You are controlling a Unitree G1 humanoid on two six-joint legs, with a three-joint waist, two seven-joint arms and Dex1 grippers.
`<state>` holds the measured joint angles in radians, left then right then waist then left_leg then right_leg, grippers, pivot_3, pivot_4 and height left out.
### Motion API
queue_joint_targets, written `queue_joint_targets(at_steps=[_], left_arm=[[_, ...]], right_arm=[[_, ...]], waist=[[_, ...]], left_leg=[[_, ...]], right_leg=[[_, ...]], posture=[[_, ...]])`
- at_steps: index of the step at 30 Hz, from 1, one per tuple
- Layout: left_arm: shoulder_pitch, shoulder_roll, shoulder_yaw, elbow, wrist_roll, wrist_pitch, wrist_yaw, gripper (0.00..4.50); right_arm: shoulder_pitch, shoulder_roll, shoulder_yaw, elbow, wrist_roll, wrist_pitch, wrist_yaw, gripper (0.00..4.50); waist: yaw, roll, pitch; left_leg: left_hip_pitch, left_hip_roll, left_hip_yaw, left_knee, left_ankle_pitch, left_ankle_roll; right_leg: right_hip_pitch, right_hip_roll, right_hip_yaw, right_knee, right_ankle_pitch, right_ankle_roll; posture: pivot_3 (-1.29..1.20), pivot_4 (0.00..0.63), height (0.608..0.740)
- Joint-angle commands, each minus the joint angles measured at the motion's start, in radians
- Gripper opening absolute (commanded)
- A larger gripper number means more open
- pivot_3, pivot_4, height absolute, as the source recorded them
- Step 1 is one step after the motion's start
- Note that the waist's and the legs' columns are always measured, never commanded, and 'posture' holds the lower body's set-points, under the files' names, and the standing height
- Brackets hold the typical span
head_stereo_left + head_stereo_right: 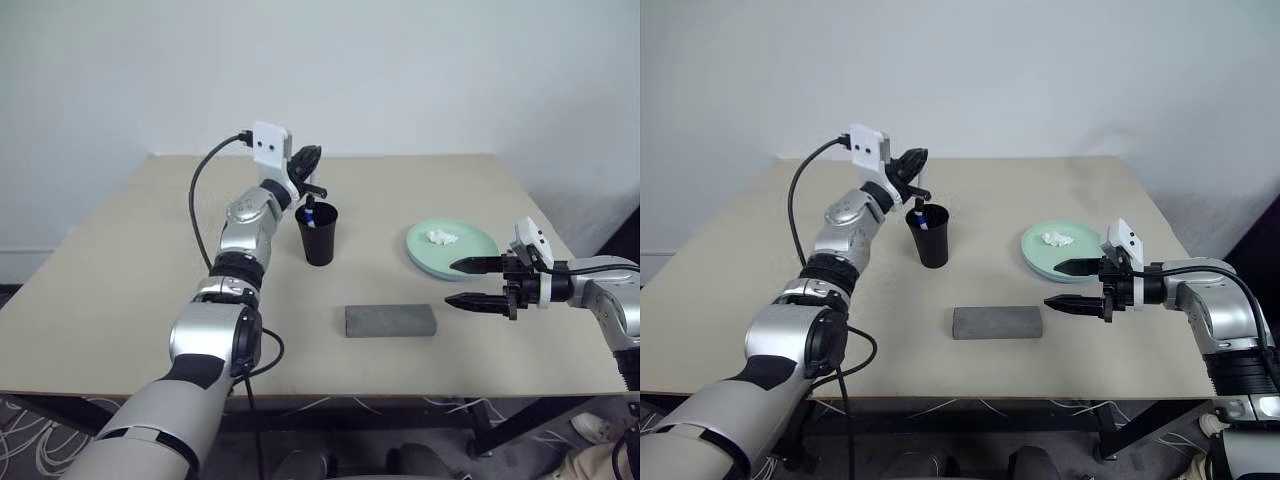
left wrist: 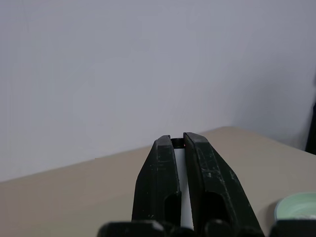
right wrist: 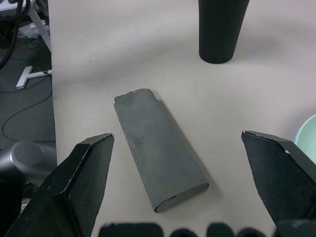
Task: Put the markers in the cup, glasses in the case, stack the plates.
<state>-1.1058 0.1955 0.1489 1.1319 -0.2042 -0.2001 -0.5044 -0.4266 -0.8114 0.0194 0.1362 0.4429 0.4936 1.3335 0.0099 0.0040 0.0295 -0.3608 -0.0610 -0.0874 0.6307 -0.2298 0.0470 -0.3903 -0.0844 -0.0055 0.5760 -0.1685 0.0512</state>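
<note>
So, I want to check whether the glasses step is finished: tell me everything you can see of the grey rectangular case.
The grey rectangular case is a long, flat box with rounded corners and a matte, slightly scuffed, fabric-like surface. A seam runs along its side. Its lid is shut, so what it holds cannot be seen. It lies flat on the beige table, near the front edge, nearer than the tall black plastic cup and apart from it. Nothing touches it; the open right claw hangs beside it, clear.

No text, label, brand, number or sign can be read anywhere: the case (image 1: 391, 321), the cup (image 1: 318, 234), the plates (image 1: 452, 248) and the desk (image 1: 130, 260) all look plain.
</note>
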Motion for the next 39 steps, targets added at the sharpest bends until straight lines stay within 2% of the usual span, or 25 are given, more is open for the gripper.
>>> queue_joint_targets(at_steps=[1,12,16,23,26,28,32,34,39], left_arm=[[-0.026,-0.006,0.018,0.016,0.009,-0.058,0.010,0.01],[-0.003,-0.020,0.028,0.084,0.035,-0.113,0.048,0.01],[0.007,-0.027,0.023,0.095,0.050,-0.126,0.048,1.11],[0.026,-0.045,0.024,0.089,0.059,-0.140,0.027,3.63],[0.028,-0.044,0.025,0.077,0.056,-0.141,0.016,4.49],[0.029,-0.036,0.025,0.062,0.054,-0.134,0.007,4.49],[0.060,0.030,0.013,-0.057,0.023,-0.042,-0.174,4.49],[0.099,0.074,0.002,-0.160,0.004,0.030,-0.268,4.49],[0.252,0.211,-0.006,-0.485,-0.043,0.219,-0.387,4.49]], right_arm=[[-0.032,0.004,-0.027,-0.019,0.011,-0.016,-0.004,4.50],[-0.031,0.013,-0.031,-0.031,0.018,-0.012,-0.019,4.50],[-0.028,0.011,-0.032,-0.036,0.021,-0.010,-0.020,4.50],[-0.016,0.009,-0.035,-0.047,0.024,-0.008,-0.021,4.50],[-0.010,0.007,-0.035,-0.052,0.024,-0.008,-0.021,4.50],[-0.006,0.005,-0.037,-0.052,0.024,-0.009,-0.020,4.50],[-0.006,0.001,-0.040,-0.043,0.021,-0.013,-0.018,4.50],[-0.009,0.004,-0.039,-0.038,0.019,-0.015,-0.020,4.50],[-0.026,0.014,-0.036,-0.021,0.016,-0.021,-0.024,4.50]], waist=[[0.000,0.000,0.000],[0.000,0.000,0.000],[0.000,0.000,0.000],[0.000,0.000,0.000],[0.000,0.000,0.000],[0.000,0.000,0.000],[-0.001,0.000,0.000],[-0.005,0.000,0.000],[-0.007,0.001,-0.001]], left_leg=[[0.000,0.000,0.000,0.000,0.000,0.000],[0.000,0.000,0.000,0.000,0.000,0.000],[0.000,0.000,-0.001,0.000,0.000,0.000],[0.000,0.000,-0.001,0.000,0.000,0.000],[0.000,0.000,-0.001,0.000,0.000,0.000],[0.000,0.000,-0.001,0.000,0.000,0.000],[0.000,0.000,-0.001,0.000,0.000,0.000],[0.000,0.000,0.001,0.000,0.000,0.000],[0.001,0.002,-0.001,-0.001,0.000,0.000]], right_leg=[[0.000,0.000,0.000,0.000,0.000,0.000],[0.000,0.000,-0.001,0.000,0.000,0.000],[0.000,0.000,-0.001,0.000,0.000,0.000],[0.001,0.000,-0.001,0.000,0.000,0.000],[0.001,0.000,-0.002,0.000,0.000,0.000],[0.001,0.000,-0.002,0.000,0.000,0.000],[0.000,0.000,-0.002,0.000,0.000,0.000],[-0.001,0.001,-0.002,0.001,0.001,-0.001],[-0.001,0.001,-0.002,0.001,0.001,-0.002]], posture=[[0.00,0.000,0.732],[0.00,0.000,0.732],[0.00,0.000,0.732],[0.00,0.000,0.732],[0.00,0.000,0.732],[0.00,0.000,0.732],[0.00,0.000,0.732],[0.00,0.000,0.732],[0.00,0.000,0.732]])
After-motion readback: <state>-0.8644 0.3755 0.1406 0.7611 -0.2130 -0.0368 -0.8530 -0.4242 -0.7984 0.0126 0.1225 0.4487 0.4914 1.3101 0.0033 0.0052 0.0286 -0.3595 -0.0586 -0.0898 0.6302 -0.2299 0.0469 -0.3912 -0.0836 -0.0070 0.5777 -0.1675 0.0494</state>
